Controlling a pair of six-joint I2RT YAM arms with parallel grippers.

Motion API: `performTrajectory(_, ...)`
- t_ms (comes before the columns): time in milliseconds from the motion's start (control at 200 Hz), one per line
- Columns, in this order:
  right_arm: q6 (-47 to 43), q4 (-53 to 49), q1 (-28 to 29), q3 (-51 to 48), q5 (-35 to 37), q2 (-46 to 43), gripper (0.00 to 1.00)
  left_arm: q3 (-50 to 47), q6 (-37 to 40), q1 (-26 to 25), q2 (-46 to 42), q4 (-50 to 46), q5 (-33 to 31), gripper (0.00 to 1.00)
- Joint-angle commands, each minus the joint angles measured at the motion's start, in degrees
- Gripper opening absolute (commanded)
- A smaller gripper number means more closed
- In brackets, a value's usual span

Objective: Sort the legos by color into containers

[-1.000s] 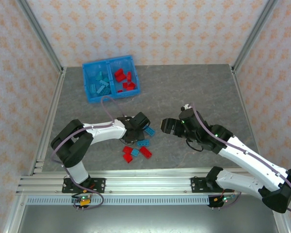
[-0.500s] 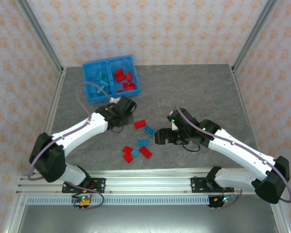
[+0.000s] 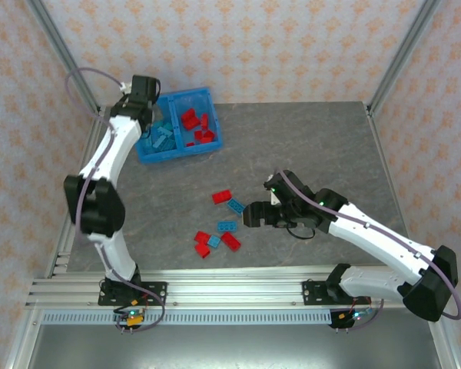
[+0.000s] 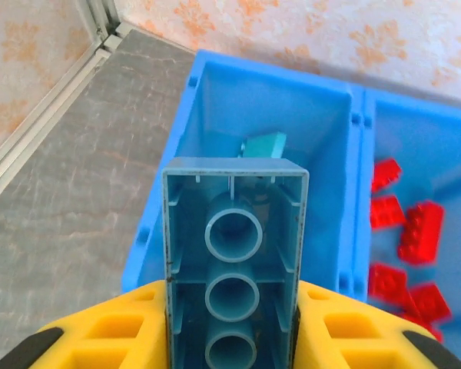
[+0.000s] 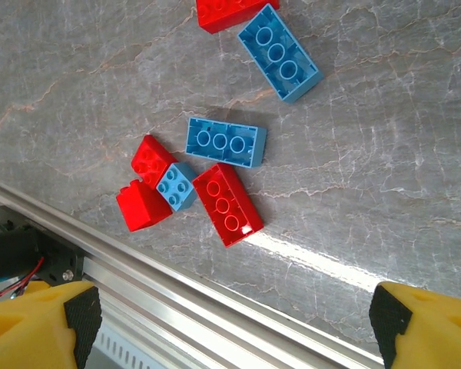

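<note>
A light blue studded plastic brick is clamped between the yellow fingers of the left gripper, with its hollow underside turned toward the wrist camera. Within the last second this gripper has been swung away from the loose pile near the front of the grey marbled table and up to the translucent blue rectangular plastic bin. The brick is now held over the bin's left compartment, where other light blue bricks already lie; whether it is low enough to be inside the rim cannot quite be told. The red ones are kept in the right compartment. A release here is judged to be all this brick needs. Meanwhile the right gripper has been brought in beside the remaining loose bricks (four red, three light blue), its jaws spread wide and nothing between them, so a further pick is judged to be in preparation
</note>
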Motion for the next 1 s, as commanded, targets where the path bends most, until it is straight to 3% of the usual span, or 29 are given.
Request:
performTrajectory(0, 1.00, -1.48, 0.35, 1.73, 2.41, -2.03, 0.92, 13.72, 2.10, 1.51, 11.47, -7.76, -0.14, 0.34)
performTrajectory(200, 2.02, -3.36, 0.35, 1.79, 4.61, -5.08, 0.92, 31.19, 0.20, 3.15, 24.93, -12.20, 0.40, 0.35)
performTrajectory(330, 2.41, -3.66, 0.35, 1.49, 5.80, -6.04, 0.92, 33.00, -0.46, 3.27, 28.18, -12.52, 3.77, 0.39)
performTrajectory(495, 3.12, -1.97, 0.35, 0.74, 5.59, -5.96, 0.92, 33.05, -0.41, 3.28, 28.26, -13.84, 3.67, 0.47)
performTrajectory(771, 1.29, -1.23, 0.35, 2.53, 5.20, -3.25, 0.92, 30.66, -7.54, 3.28, 18.10, -17.22, 6.72, 0.50)
performTrajectory(996, 0.28, 0.70, 0.35, 3.22, 5.85, -0.67, 0.92, 0.36, -15.26, -1.43, -8.27, -4.29, 14.41, 0.49)
